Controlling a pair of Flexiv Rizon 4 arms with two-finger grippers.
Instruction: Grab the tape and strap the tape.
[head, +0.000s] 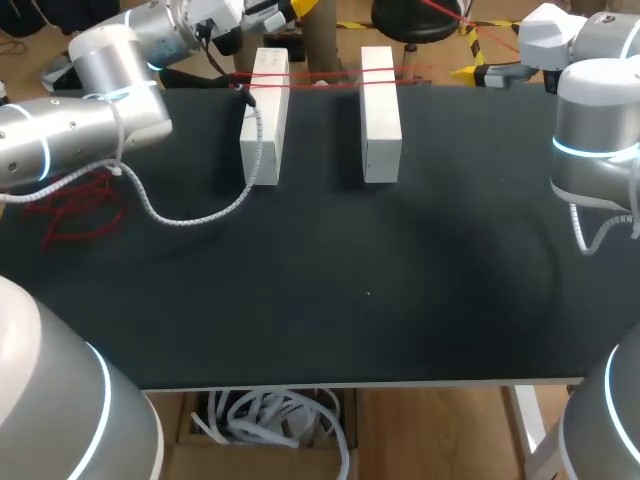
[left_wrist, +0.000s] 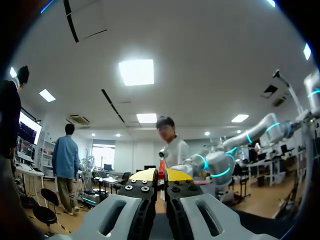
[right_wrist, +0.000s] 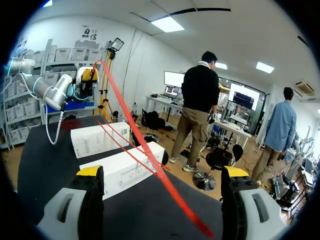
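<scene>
Two white boxes (head: 265, 115) (head: 381, 110) lie side by side at the back of the black table (head: 330, 300). Red tape (head: 325, 79) runs across their far ends in thin strands. My left gripper (head: 285, 12) is behind the left box, shut on the red tape (left_wrist: 161, 167), which shows between its yellow tips (left_wrist: 160, 175). My right gripper (head: 466, 70) is at the back right, open. In the right wrist view the taut red tape (right_wrist: 150, 150) runs from the left gripper (right_wrist: 88, 77) down between the right gripper's (right_wrist: 162, 172) wide-apart fingers, over the boxes (right_wrist: 122, 170).
A loose tangle of red tape (head: 75, 210) lies on the table's left side under my left arm. A white coiled cable (head: 190, 215) from the left arm hangs down onto the table beside the left box.
</scene>
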